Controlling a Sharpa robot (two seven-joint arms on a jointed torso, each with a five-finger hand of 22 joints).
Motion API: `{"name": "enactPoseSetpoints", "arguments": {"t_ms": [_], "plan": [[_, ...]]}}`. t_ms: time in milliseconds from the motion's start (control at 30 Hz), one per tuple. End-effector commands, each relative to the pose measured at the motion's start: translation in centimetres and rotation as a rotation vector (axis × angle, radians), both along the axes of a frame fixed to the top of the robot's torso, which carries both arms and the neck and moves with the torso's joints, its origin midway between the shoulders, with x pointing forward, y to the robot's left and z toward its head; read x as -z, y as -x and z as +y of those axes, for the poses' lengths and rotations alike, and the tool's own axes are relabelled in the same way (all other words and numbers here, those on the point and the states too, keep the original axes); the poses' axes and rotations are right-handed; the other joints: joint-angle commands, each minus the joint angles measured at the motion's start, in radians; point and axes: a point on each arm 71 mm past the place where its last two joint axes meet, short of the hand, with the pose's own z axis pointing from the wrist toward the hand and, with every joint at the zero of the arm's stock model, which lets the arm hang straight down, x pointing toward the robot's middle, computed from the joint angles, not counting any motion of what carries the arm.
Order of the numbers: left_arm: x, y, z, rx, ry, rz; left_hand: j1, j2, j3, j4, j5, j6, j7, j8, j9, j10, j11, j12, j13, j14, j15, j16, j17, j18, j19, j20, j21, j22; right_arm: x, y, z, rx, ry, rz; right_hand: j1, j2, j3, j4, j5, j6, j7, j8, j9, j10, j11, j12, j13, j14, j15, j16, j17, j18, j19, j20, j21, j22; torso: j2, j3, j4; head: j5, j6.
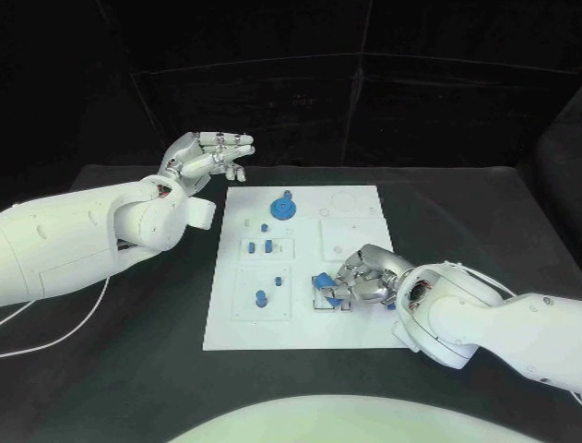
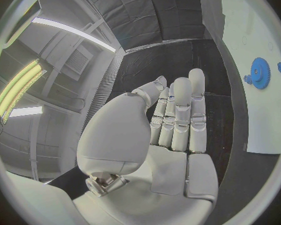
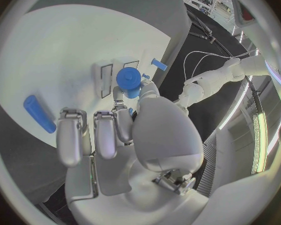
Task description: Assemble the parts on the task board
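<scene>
Surface [image 1: 131, 369] is black and carries the white task board [image 1: 231, 332] at its middle. Left hand [image 1: 208, 157] hovers off the board's far left corner, fingers loosely apart, holding nothing. Right hand [image 1: 360, 281] sits over the board's near right part, pinching a blue cylindrical part [image 3: 129, 81] against it. On the board, a blue gear [image 1: 283, 208] stands seated near the far edge, and small blue pegs [image 1: 260, 298] stand in the left-hand blocks. A loose blue pin [image 3: 39, 113] lies beside the right hand, so I judge assembly partly done, several parts remaining.
</scene>
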Motion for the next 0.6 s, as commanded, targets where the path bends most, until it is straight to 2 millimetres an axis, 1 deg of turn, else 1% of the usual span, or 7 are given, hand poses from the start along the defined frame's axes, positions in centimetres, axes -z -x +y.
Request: {"name": "enactPoseSetpoints", "arguments": {"t_ms": [33,133,200,267,333,467,600], "plan": [[-0.14,0.01,-0.16,0.013,0.007,-0.004,-0.001,0.006,-0.005,-0.002,0.005,-0.001,0.002,0.006,-0.001,-0.008,0.001,0.006,0.001,-0.005,0.001,-0.001,-0.001,0.014,0.001,0.001,-0.007,-0.001,0.12,0.01,0.0,0.004,0.027,0.007,-0.024,0.001,-0.013,0.001,-0.054,0.112,-0.077,0.014,0.077,0.017,-0.015,-0.004,0.035,0.058,-0.006,0.002,0.023,-0.009,0.028,-0.007,0.005,0.163,0.0,0.0003,0.0016,0.002,-0.002],[-0.13,0.0,-0.14,0.012,0.007,-0.004,-0.001,0.006,-0.005,-0.002,0.005,-0.001,0.002,0.006,-0.001,-0.008,0.001,0.006,0.001,-0.005,0.001,-0.001,-0.001,0.014,0.001,0.001,-0.007,-0.001,0.12,0.0,0.1,0.004,0.029,0.006,-0.066,0.012,-0.04,0.001,-0.189,0.115,-0.076,0.019,0.087,0.02,-0.014,-0.003,0.039,0.058,-0.005,0.002,0.026,-0.009,0.029,-0.007,0.005,0.163,-0.001,0.0007,0.0004,0.004,-0.003],[-0.13,0.01,-0.14,0.012,0.007,-0.004,-0.001,0.006,-0.005,-0.002,0.005,-0.001,0.002,0.006,-0.001,-0.008,0.001,0.006,0.001,-0.005,0.001,-0.001,-0.001,0.014,0.001,0.001,-0.007,-0.001,0.11,-0.01,0.14,0.004,0.03,0.002,-0.087,0.018,-0.055,0.002,-0.258,0.115,-0.077,0.021,0.093,0.021,-0.014,-0.002,0.041,0.059,-0.005,0.003,0.027,-0.01,0.029,-0.006,0.005,0.164,0.0,0.001,0.0001,0.004,-0.003],[-0.13,0.0,-0.14,0.012,0.007,-0.003,-0.001,0.006,-0.005,-0.002,0.005,-0.001,0.002,0.006,-0.001,-0.008,0.001,0.006,0.001,-0.005,0.001,-0.001,-0.001,0.014,0.001,0.001,-0.007,-0.001,0.08,-0.03,0.18,0.005,0.032,-0.003,-0.105,0.021,-0.069,0.002,-0.31,0.115,-0.077,0.023,0.098,0.022,-0.014,-0.002,0.043,0.059,-0.006,0.002,0.028,-0.01,0.03,-0.006,0.005,0.165,0.0,0.0012,-0.0006,0.005,-0.003],[-0.12,-0.01,-0.14,0.012,0.006,-0.003,-0.001,0.006,-0.005,-0.002,0.005,-0.001,0.002,0.006,-0.001,-0.008,0.001,0.006,0.001,-0.005,0.001,-0.001,-0.001,0.014,0.001,0.001,-0.007,-0.001,0.03,-0.1,0.19,0.009,0.037,-0.015,-0.12,0.022,-0.081,0.003,-0.336,0.114,-0.077,0.024,0.102,0.021,-0.014,-0.005,0.042,0.059,-0.006,0.002,0.027,-0.01,0.029,-0.006,0.005,0.165,-0.001,0.0011,-0.0007,0.005,-0.003],[-0.12,-0.01,-0.15,0.011,0.006,-0.003,0.0,0.007,-0.006,-0.003,0.005,-0.002,0.002,0.006,-0.002,-0.01,0.0,0.007,0.0,-0.005,0.001,-0.001,-0.002,0.014,0.002,0.001,-0.008,-0.002,-0.05,-0.26,0.08,0.019,0.051,-0.04,-0.153,0.019,-0.103,0.005,-0.362,0.114,-0.078,0.027,0.11,0.021,-0.014,-0.008,0.043,0.059,-0.006,0.003,0.031,-0.01,0.031,-0.006,0.006,0.167,-0.001,0.0004,0.0005,0.004,-0.001],[-0.12,-0.02,-0.1,0.009,0.005,-0.003,0.0,0.007,-0.006,-0.003,0.005,-0.002,0.002,0.006,-0.002,-0.01,0.0,0.007,0.0,-0.005,0.001,-0.001,-0.002,0.014,0.002,0.001,-0.008,-0.002,-0.14,-0.29,0.09,0.018,0.057,-0.055,-0.169,0.015,-0.112,0.005,-0.385,0.113,-0.078,0.029,0.114,0.021,-0.014,-0.01,0.043,0.059,-0.006,0.003,0.033,-0.01,0.032,-0.006,0.006,0.168,-0.001,0.0011,0.0002,0.005,-0.001]]}}
